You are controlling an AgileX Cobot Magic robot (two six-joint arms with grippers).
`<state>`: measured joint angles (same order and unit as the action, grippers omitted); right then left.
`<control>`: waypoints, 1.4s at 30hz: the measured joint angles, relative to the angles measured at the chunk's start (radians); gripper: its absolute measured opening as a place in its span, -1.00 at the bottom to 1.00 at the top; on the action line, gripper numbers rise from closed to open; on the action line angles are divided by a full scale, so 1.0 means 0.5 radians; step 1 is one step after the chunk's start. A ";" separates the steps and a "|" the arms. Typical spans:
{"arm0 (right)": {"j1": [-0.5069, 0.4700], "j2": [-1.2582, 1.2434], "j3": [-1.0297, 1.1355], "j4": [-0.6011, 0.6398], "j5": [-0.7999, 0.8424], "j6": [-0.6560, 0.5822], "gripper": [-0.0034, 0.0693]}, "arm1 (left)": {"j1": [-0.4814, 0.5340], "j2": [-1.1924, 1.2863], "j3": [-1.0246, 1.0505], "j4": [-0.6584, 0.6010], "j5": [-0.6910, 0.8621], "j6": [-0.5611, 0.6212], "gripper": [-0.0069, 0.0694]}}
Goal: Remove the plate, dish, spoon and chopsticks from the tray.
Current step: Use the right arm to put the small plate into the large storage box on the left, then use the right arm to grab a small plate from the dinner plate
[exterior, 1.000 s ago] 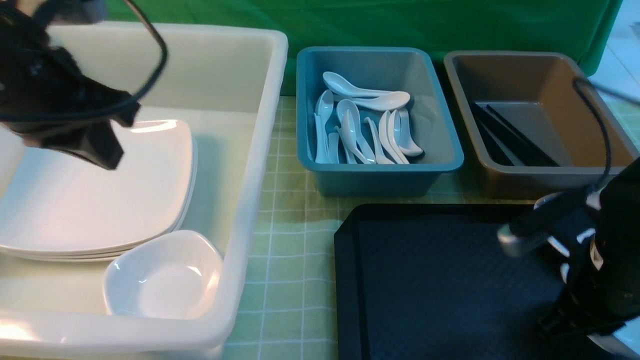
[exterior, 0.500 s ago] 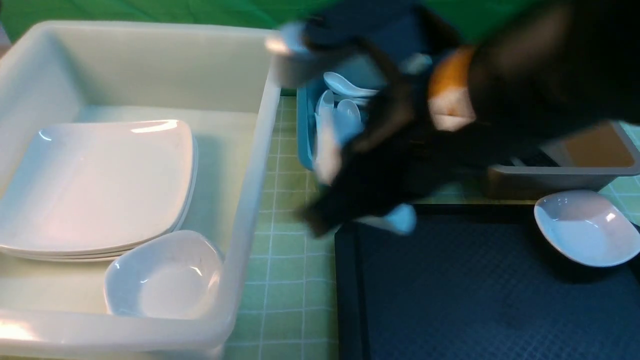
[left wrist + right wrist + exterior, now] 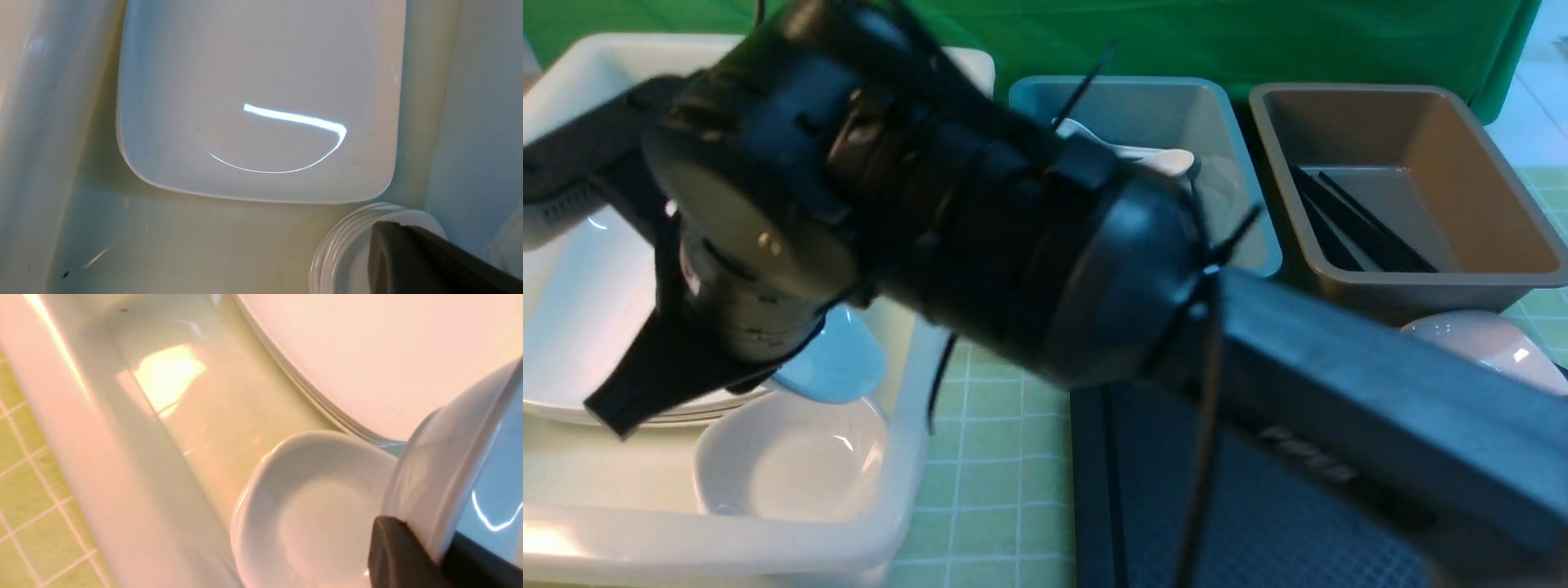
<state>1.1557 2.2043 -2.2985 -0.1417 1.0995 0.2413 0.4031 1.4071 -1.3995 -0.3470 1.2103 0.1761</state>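
Nearest, one black tray (image 3: 1094, 490) lies on the worktop (image 3: 1005, 490), right of one white tub (image 3: 768, 549). In the tub's near corner sit nested dishes (image 3: 792, 465), too close-set to count. Just above them the right claw (image 3: 437, 559) is clamped on one dish (image 3: 841, 367). The left claw (image 3: 384, 253), pressed together and holding nothing, hovers over the tub by the plate (image 3: 261, 102) stack. Another dish (image 3: 1494, 347) lies just near of the brown bin (image 3: 1486, 204), which holds the chopsticks (image 3: 1364, 233). Left of that stands one blue bin (image 3: 1225, 196), with two spoons (image 3: 1160, 159) showing.
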 joint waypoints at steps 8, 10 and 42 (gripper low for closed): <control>0.000 0.206 -0.025 -0.025 0.030 0.000 -0.84 | 0.000 0.000 0.000 -0.014 -0.007 0.000 -0.83; 0.000 0.211 -0.028 -0.046 0.028 0.000 -0.84 | 0.000 0.000 0.000 -0.015 -0.009 0.000 -0.83; -0.030 -0.136 -0.317 0.075 0.216 -0.256 -0.26 | 0.000 0.000 0.000 -0.022 -0.013 0.014 -0.83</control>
<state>1.1409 2.1362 -2.4572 -0.1040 1.2075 0.1131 0.4031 1.4071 -1.3995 -0.3579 1.2039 0.1831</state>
